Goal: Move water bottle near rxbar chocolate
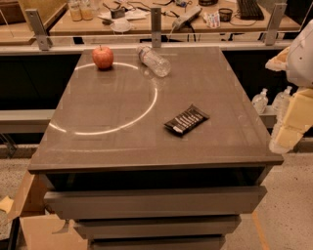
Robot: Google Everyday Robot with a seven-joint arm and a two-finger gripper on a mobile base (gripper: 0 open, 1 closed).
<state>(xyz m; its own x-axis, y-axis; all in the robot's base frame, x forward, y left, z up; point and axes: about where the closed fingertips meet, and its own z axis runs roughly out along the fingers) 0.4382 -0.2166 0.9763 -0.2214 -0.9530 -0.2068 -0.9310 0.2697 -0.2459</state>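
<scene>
Single camera view of the work area. The hand (286, 133) appears at the right edge of the view, as pale, blocky parts of the arm (303, 58) standing beside the right side of the tabletop (215, 83) and just off it. How far open the hand is cannot be told from this view. It holds nothing that can be seen and touches none of the objects on the tabletop.

Nearest the hand, on the right-centre of the tabletop, lies the rxbar chocolate (186, 119): a flat black wrapper with rows of white lettering, set diagonally, its upper end pointing to the far right.

The water bottle (153, 60) lies on its side near the far edge of the tabletop, well apart from the bar and from the hand. It is clear and ribbed, its cap end pointing to the far left.

A red apple (102, 57) stands upright to the left of the bottle, near it but not touching. A bright ring of light (152, 100) curves across the left half of the tabletop, passing close to the apple and the bottle.

Beyond the right edge stand two small bottles (259, 100). Drawers (156, 201) sit beneath the tabletop. A bench (146, 24) behind carries jars (80, 10) and a keyboard (250, 8).
</scene>
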